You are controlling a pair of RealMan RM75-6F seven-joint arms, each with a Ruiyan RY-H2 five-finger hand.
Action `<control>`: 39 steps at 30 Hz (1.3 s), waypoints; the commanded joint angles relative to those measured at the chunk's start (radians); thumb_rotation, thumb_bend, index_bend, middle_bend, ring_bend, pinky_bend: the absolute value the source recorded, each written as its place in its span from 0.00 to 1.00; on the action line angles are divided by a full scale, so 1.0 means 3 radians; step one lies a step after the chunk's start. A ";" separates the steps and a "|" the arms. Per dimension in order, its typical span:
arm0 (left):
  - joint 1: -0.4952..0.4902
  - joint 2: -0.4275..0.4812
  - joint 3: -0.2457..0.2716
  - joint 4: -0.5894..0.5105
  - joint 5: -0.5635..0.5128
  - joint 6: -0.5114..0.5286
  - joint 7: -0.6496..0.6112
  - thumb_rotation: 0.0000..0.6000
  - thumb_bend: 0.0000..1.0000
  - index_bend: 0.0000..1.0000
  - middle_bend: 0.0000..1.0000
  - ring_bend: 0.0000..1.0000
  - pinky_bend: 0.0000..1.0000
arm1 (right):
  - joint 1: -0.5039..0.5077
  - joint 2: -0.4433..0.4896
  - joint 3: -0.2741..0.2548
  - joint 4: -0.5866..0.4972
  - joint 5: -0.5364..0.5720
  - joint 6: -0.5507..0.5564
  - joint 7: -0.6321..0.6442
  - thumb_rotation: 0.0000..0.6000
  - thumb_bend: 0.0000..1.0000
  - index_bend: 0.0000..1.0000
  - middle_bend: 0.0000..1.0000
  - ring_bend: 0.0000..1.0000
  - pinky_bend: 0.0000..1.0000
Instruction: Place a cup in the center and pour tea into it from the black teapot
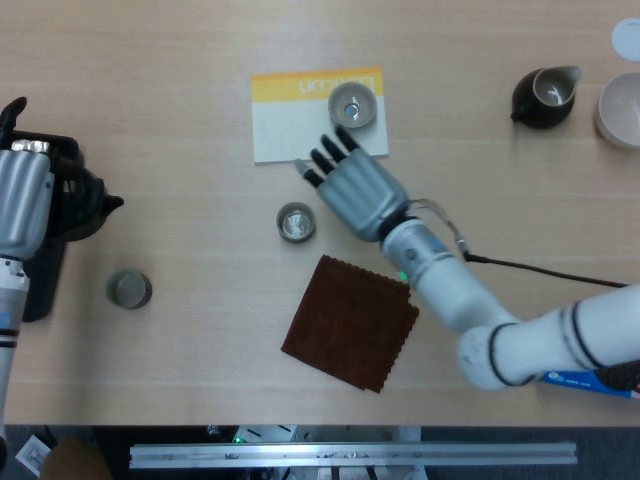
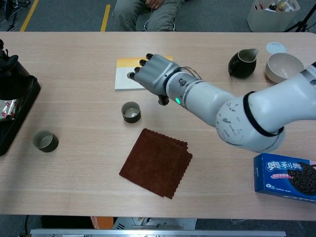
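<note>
Withdrawing our right hand [image 1: 358, 190], open and holding nothing, we should move it gently away from the cup [image 1: 352, 104] on the yellow-edged card [image 1: 290, 125] just beyond it, keeping the cup upright.

My right hand [image 1: 355, 190] hovers mid-frame, fingers over the lower edge of the card [image 1: 290, 125], on whose right part a cup [image 1: 352, 104] sits. Just left of my hand stands another cup [image 1: 296, 222]; below lies the cloth [image 1: 350, 322]. A third cup [image 1: 129, 289] is lower left, near my left hand [image 1: 25, 195]. The pitcher [image 1: 545, 96] and bowl [image 1: 620, 110] sit upper right.
</note>
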 commanded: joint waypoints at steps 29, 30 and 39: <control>-0.0242 -0.0582 -0.0049 0.0046 -0.0267 -0.0185 0.0560 0.90 0.38 0.92 1.00 0.85 0.09 | -0.2015 0.1822 -0.0804 -0.0628 -0.2286 0.1050 0.2152 1.00 0.22 0.02 0.11 0.00 0.00; -0.0247 -0.0591 -0.0050 0.0051 -0.0278 -0.0192 0.0569 0.91 0.38 0.92 1.00 0.85 0.09 | -0.2080 0.1807 -0.0800 -0.0593 -0.2326 0.1109 0.2198 1.00 0.22 0.03 0.11 0.00 0.00; -0.0302 -0.0689 -0.0061 0.0066 -0.0352 -0.0229 0.0666 0.91 0.38 0.92 1.00 0.85 0.09 | -0.2609 0.1719 -0.0740 -0.0302 -0.2667 0.1541 0.2526 1.00 0.23 0.07 0.11 0.00 0.00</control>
